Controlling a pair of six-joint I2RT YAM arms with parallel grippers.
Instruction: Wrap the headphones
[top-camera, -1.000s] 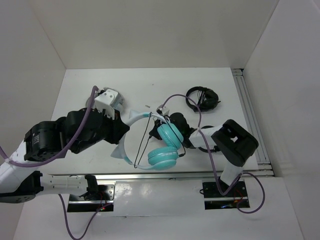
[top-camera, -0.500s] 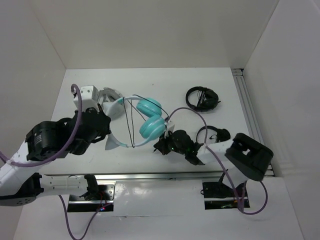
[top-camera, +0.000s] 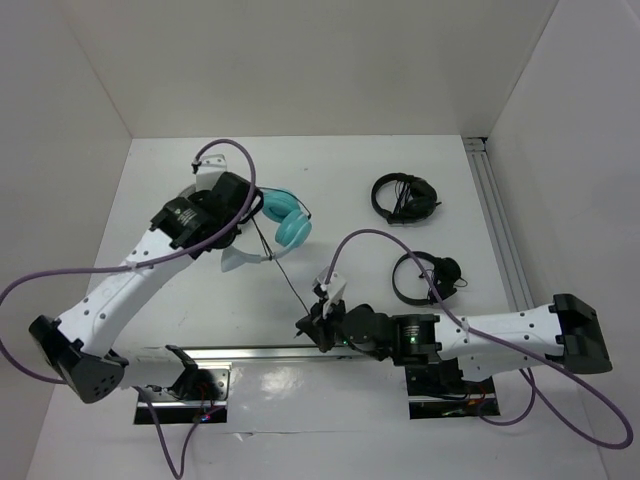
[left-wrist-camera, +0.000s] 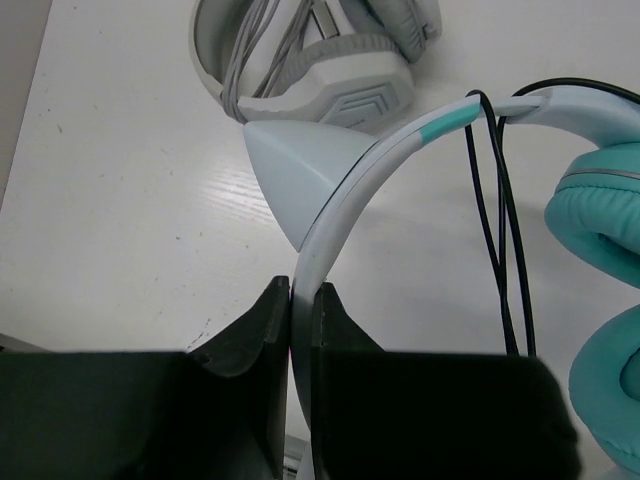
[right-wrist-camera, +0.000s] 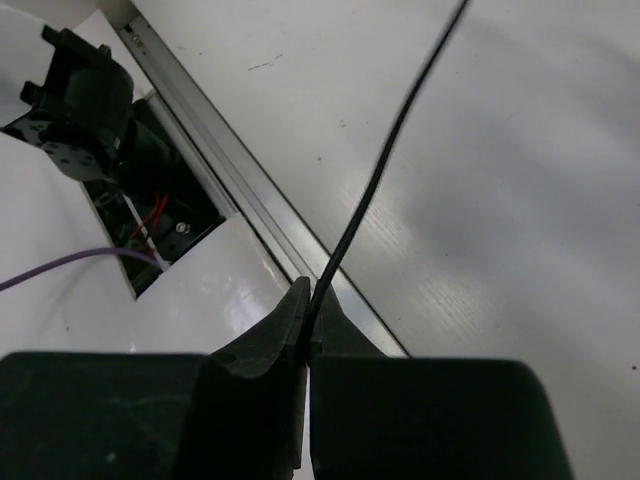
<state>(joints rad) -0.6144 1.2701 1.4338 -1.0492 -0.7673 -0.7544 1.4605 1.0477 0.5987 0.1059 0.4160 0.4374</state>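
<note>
The headphones have teal ear cups (top-camera: 290, 215) and a pale headband (top-camera: 240, 260), and sit left of centre under my left arm. My left gripper (top-camera: 232, 224) is shut on the headband (left-wrist-camera: 345, 205), as the left wrist view (left-wrist-camera: 303, 292) shows. The ear cups (left-wrist-camera: 600, 215) lie to its right, with loops of black cable (left-wrist-camera: 497, 210) crossing the band. The cable (top-camera: 285, 275) runs in a straight line to my right gripper (top-camera: 310, 326) near the front edge. In the right wrist view that gripper (right-wrist-camera: 312, 302) is shut on the cable (right-wrist-camera: 390, 150).
Grey-white headphones (left-wrist-camera: 320, 50) lie just beyond the headband. Two black headphones (top-camera: 405, 197) (top-camera: 430, 275) lie at the right. A metal rail (top-camera: 500, 230) runs along the right side. Another rail (right-wrist-camera: 250, 190) runs along the front edge under the right gripper.
My left arm has carried the headphones toward the back left. My right gripper has drawn back to the front edge with the cable, which now runs straight between them.
</note>
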